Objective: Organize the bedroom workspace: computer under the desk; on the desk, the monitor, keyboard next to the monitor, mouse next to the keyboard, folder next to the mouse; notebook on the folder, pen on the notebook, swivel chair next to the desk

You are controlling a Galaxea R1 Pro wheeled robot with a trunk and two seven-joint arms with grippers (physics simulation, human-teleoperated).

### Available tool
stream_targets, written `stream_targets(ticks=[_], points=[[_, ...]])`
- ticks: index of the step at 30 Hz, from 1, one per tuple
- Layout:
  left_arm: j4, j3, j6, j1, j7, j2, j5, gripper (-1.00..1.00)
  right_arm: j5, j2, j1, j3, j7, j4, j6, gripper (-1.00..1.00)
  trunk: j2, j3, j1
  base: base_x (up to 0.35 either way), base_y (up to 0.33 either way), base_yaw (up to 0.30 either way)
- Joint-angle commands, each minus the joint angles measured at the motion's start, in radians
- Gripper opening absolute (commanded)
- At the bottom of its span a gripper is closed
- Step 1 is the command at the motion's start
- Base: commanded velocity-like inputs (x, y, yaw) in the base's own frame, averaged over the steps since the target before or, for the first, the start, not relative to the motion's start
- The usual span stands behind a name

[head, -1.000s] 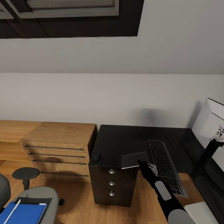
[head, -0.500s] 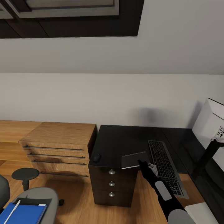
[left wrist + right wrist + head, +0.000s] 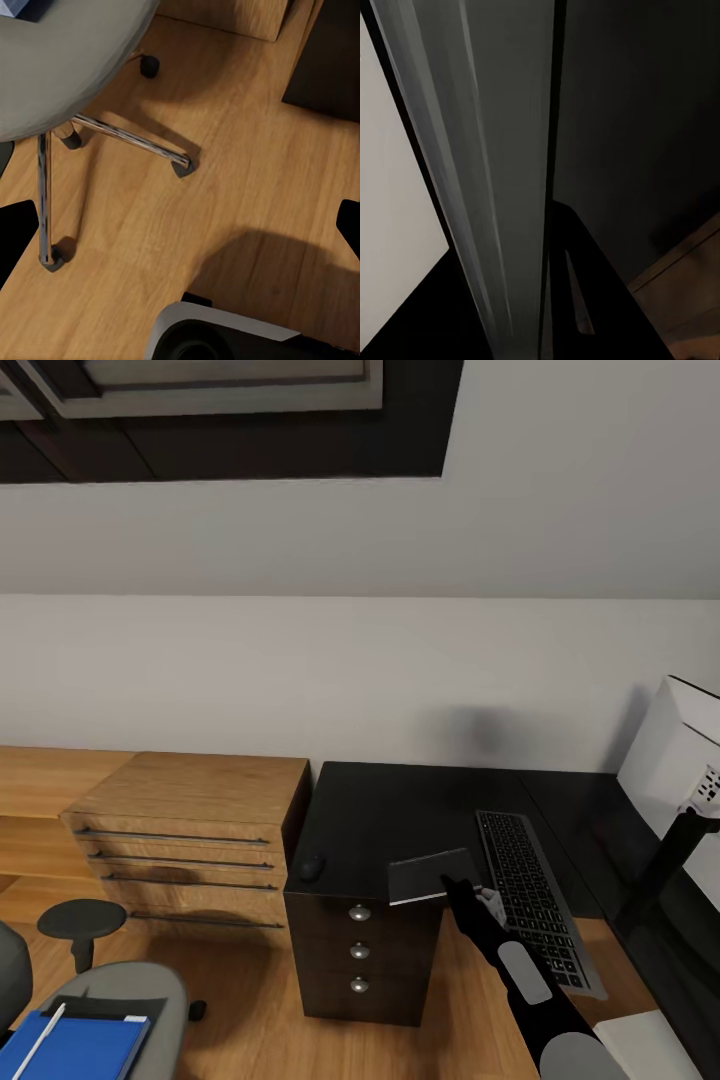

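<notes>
Gripping a thin grey notebook [image 3: 432, 875], the right pincer [image 3: 462, 890] holds it above the black surface [image 3: 400, 810], between mouse [image 3: 312, 866] and keyboard [image 3: 530, 900]. The folder [image 3: 75, 1045] lies on the swivel chair [image 3: 150, 985]. The left pincer's fingers [image 3: 15, 240] are spread apart over the floor [image 3: 225, 187].

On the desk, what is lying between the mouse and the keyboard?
In the head view, a flat grey notebook, held by the right gripper, lies between the mouse and the keyboard. The rest of that stretch is bare black desk.
</notes>
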Motion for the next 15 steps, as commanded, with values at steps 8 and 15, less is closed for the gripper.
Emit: stream_targets(ticks=[8, 15], points=[[-0.002, 0.006, -0.002, 0.0, 0.008, 0.0, -0.009, 1.0, -0.01, 0.002, 0.0, -0.007, 0.002, 0.001, 0.012, -1.0, -0.001, -0.001, 0.0, 0.0, 0.0, 0.0], [-0.002, 0.006, -0.001, 0.0, 0.008, 0.0, -0.009, 1.0, -0.01, 0.002, 0.001, -0.007, 0.002, 0.001, 0.012, -1.0, -0.001, -0.001, 0.0, 0.0, 0.0, 0.0]])
